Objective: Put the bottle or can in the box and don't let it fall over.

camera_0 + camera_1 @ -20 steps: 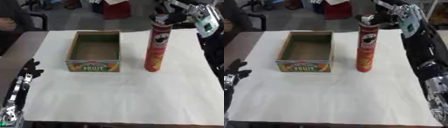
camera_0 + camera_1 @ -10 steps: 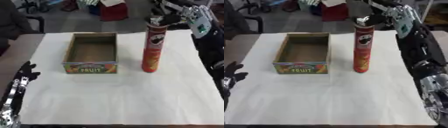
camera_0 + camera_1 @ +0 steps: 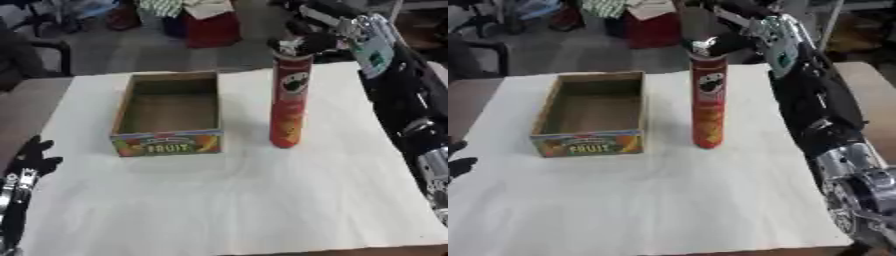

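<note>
A tall red chips can (image 3: 289, 100) stands upright on the white cloth, just right of the box. The open cardboard fruit box (image 3: 166, 142) has a printed front wall and is empty inside. My right hand (image 3: 317, 30) reaches in from the upper right, and its dark fingers (image 3: 292, 44) curl over the can's lid and upper rim. My left hand (image 3: 31, 157) rests open at the lower left edge, far from both things.
The white cloth (image 3: 227, 200) covers most of the table, with brown table edge at the far left. My right forearm (image 3: 402, 105) runs along the right side. Chairs and red and white clutter lie beyond the table's far edge.
The whole picture has shifted left and slightly down, so the camera moved. The can stays upright beside the box, and my right hand stays at its top.
</note>
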{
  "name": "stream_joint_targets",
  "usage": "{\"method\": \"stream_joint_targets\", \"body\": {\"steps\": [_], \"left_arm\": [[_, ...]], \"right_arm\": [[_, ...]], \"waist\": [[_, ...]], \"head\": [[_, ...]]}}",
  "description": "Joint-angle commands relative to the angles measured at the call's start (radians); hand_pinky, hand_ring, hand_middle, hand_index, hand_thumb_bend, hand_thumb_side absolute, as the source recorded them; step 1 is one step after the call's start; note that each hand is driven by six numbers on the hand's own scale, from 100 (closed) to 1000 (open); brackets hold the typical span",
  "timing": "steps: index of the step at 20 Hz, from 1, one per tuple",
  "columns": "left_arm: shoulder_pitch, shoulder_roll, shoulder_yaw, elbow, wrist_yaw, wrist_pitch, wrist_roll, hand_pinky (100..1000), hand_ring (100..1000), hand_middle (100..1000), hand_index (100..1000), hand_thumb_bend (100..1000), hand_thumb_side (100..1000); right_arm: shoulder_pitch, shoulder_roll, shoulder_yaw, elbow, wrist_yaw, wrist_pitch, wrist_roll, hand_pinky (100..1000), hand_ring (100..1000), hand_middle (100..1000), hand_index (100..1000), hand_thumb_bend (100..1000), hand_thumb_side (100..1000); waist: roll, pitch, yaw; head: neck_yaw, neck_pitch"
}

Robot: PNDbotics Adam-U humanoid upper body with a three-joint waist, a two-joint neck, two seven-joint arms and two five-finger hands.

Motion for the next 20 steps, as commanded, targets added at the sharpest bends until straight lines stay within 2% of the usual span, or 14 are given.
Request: {"method": "stream_joint_targets", "body": {"steps": [1,8,12,14,15,16,20], "left_arm": [[-0.008,0.008,0.000,-0.012,0.004,0.000,-0.001,847,783,867,1000,312,1000],[-0.005,0.010,0.000,-0.010,0.002,0.000,-0.002,847,783,867,1000,312,1000],[-0.005,0.011,0.001,-0.011,0.000,0.000,0.000,847,781,867,1000,311,1000],[-0.004,0.012,0.002,-0.011,-0.001,0.001,0.001,847,780,867,1000,311,1000],[-0.004,0.013,0.002,-0.011,-0.001,0.001,0.001,847,780,867,1000,311,1000],[-0.004,0.013,0.002,-0.011,-0.001,0.001,0.001,847,779,867,1000,311,1000],[-0.004,0.014,0.004,-0.012,-0.002,0.002,0.003,847,778,867,1000,308,1000]], "right_arm": [[-0.023,-0.010,0.004,-0.012,-0.048,0.002,0.012,1000,1000,1000,1000,310,720],[-0.046,-0.008,0.052,-0.088,-0.191,-0.016,0.078,1000,1000,1000,1000,310,726],[-0.046,-0.001,0.089,-0.112,-0.228,-0.034,0.140,1000,1000,1000,1000,313,740],[-0.040,-0.001,0.111,-0.113,-0.225,-0.051,0.181,1000,1000,1000,1000,318,745],[-0.037,-0.001,0.120,-0.113,-0.215,-0.059,0.201,1000,1000,1000,1000,362,681],[-0.033,-0.001,0.128,-0.111,-0.201,-0.067,0.220,1000,1000,1000,1000,326,752],[-0.019,-0.004,0.145,-0.095,-0.126,-0.094,0.289,1000,1000,1000,1000,337,767]], "waist": [[0.000,-0.006,0.001],[-0.002,-0.009,-0.004],[-0.004,-0.011,-0.006],[-0.005,-0.011,-0.008],[-0.006,-0.011,-0.008],[-0.006,-0.012,-0.008],[-0.008,-0.012,-0.011]], "head": [[-0.004,-0.012],[-0.005,-0.009],[-0.008,-0.007],[-0.006,-0.006],[-0.005,-0.005],[-0.005,-0.005],[-0.005,-0.006]]}}
